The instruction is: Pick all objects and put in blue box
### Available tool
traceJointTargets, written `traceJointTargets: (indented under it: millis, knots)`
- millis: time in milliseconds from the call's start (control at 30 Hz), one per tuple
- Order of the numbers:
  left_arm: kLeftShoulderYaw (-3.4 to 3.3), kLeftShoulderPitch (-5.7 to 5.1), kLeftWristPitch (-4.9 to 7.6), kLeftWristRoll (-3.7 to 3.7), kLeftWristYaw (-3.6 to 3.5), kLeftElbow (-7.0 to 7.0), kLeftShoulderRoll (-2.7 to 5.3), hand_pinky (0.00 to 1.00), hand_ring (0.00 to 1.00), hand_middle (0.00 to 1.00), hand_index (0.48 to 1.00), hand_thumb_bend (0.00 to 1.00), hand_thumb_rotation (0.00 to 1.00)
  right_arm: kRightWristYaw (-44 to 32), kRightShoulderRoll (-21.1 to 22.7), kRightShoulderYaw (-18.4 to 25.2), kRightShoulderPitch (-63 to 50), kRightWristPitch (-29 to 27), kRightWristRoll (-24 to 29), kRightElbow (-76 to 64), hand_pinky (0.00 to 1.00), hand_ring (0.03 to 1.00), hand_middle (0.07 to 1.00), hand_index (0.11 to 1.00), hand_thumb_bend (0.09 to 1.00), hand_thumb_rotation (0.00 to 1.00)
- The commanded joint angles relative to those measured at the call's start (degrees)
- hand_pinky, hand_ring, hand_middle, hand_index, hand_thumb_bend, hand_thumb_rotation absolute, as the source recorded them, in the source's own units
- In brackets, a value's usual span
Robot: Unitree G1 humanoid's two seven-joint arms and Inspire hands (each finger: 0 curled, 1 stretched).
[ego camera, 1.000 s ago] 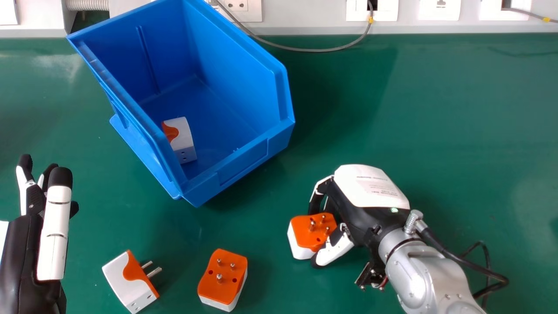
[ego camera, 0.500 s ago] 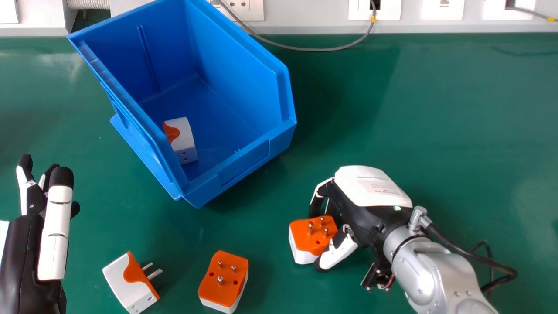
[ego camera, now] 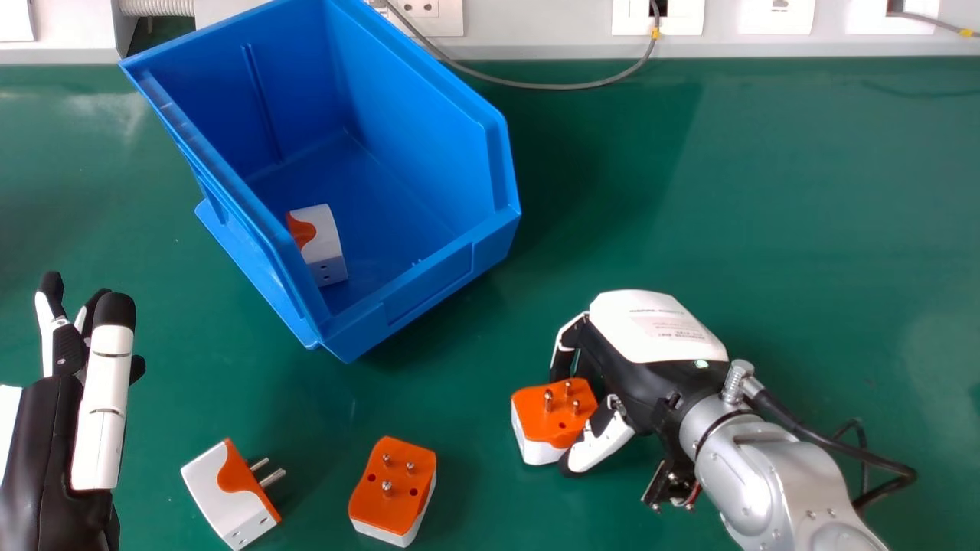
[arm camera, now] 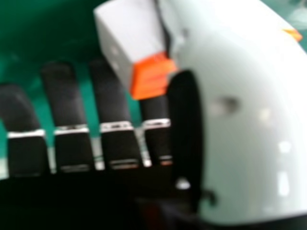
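We see a green worktop (ego camera: 766, 199) carrying the blue box (ego camera: 429, 287). Nearer us and to the box's right, the right robot hand (ego camera: 651, 337) is closed on an orange-and-white adapter (ego camera: 550, 417), pinched between its thumb and curled fingers, prongs up. Our left robot hand (ego camera: 47, 436), at the head view's left edge, has its fingers out straight. Two more adapters (ego camera: 392, 486) (ego camera: 222, 490) lie between our hands, touching neither; a fourth (ego camera: 321, 245) sits inside the box.
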State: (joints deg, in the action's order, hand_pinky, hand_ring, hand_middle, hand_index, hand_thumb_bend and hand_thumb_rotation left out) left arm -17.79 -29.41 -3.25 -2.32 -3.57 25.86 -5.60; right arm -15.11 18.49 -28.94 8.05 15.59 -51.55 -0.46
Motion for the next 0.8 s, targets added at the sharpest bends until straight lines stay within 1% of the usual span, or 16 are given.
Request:
traceJointTargets:
  millis: [0, 100, 200, 267, 300, 333, 400, 467, 500, 567, 600, 633, 733, 767]
  knots:
    - [-0.13, 0.37, 0.14, 0.11, 0.1, 1.41, -0.52, 0.9, 0.97, 0.98, 1.0, 0.61, 1.0, 1.5, 0.6, 0.6, 0.5, -1.0, -0.1, -0.2, 0.18, 0.415, 0.503, 0.504, 0.504, 0.0]
    - [0.0, 0.41, 0.09, 0.05, 0.05, 1.51, -0.44, 0.9, 0.97, 0.98, 1.0, 0.61, 1.0, 1.7, 0.7, 0.5, 0.6, -1.3, -0.1, 0.5, 0.15, 0.41, 0.5, 0.499, 0.507, 0.0]
    - [0.05, 0.61, 0.37, 0.02, 0.02, 1.04, -0.43, 0.9, 0.97, 0.98, 1.0, 0.61, 1.0, 1.3, 0.5, 0.7, 0.8, -1.2, 0.3, 0.8, 0.14, 0.407, 0.499, 0.496, 0.508, 0.0]
    - [0.06, 0.44, 0.2, -0.22, -0.08, 1.5, -0.36, 0.9, 0.97, 0.98, 1.0, 0.61, 1.0, 1.1, 0.6, 1.2, 1.0, -1.4, 1.0, 0.9, 0.13, 0.405, 0.499, 0.495, 0.509, 0.0]
    - [0.02, 0.42, 0.25, -0.35, -0.16, 1.49, -0.37, 0.9, 0.97, 0.98, 1.0, 0.61, 1.0, 1.2, 0.6, 1.4, 1.0, -1.6, 1.3, 1.0, 0.13, 0.405, 0.499, 0.495, 0.509, 0.0]
    - [0.01, 0.36, 0.27, -0.47, -0.23, 1.59, -0.37, 0.9, 0.97, 0.98, 1.0, 0.62, 1.0, 1.5, 0.5, 1.6, 1.0, -1.7, 1.6, 1.1, 0.14, 0.37, 0.485, 0.494, 0.509, 0.0]
    - [-0.04, 0.15, 0.45, -0.7, -0.42, 1.75, -0.33, 0.9, 0.97, 0.98, 1.0, 0.62, 1.0, 2.1, 0.5, 2.0, 1.0, -2.0, 2.2, 1.5, 0.14, 0.37, 0.485, 0.494, 0.509, 0.0]
    - [-0.1, 0.28, 0.83, -0.76, -0.56, 1.26, -0.33, 0.9, 0.97, 0.98, 1.0, 0.62, 1.0, 2.5, 0.3, 2.2, 0.9, -1.9, 2.4, 1.7, 0.14, 0.37, 0.485, 0.494, 0.509, 0.0]
    - [-0.14, 0.41, 1.07, -0.78, -0.61, 0.91, -0.35, 0.9, 0.97, 0.98, 1.0, 0.62, 1.0, 2.7, 0.2, 2.2, 1.0, -1.7, 2.3, 1.9, 0.14, 0.337, 0.486, 0.486, 0.509, 0.0]
    - [-0.17, 0.64, 1.38, -0.7, -0.64, 0.38, -0.38, 0.9, 0.97, 0.98, 1.0, 0.62, 1.0, 2.2, 0.1, 2.0, 1.2, -1.1, 2.1, 2.0, 0.14, 0.337, 0.486, 0.486, 0.509, 0.0]
    - [-0.16, 0.72, 1.38, -0.65, -0.62, 0.35, -0.37, 0.9, 0.97, 0.98, 1.0, 0.62, 1.0, 1.8, 0.0, 2.1, 1.2, -0.9, 2.3, 1.9, 0.14, 0.337, 0.486, 0.486, 0.509, 0.0]
    - [-0.14, 0.77, 1.3, -0.59, -0.59, 0.39, -0.36, 0.9, 0.97, 0.98, 1.0, 0.62, 1.0, 1.5, 0.0, 2.2, 1.2, -0.8, 2.6, 1.7, 0.14, 0.304, 0.486, 0.479, 0.51, 0.0]
    - [0.02, 0.74, 0.9, -0.24, -0.44, 0.78, -0.34, 0.9, 0.97, 0.98, 1.0, 0.62, 1.0, 1.4, -0.2, 2.7, 1.0, -1.2, 3.8, 1.7, 0.15, 0.294, 0.487, 0.475, 0.51, 0.0]
    - [0.06, 0.77, 0.86, -0.19, -0.42, 0.79, -0.34, 0.91, 0.97, 0.98, 1.0, 0.63, 1.0, 1.4, -0.2, 2.8, 1.0, -1.4, 4.1, 1.8, 0.14, 0.271, 0.482, 0.475, 0.511, 0.0]
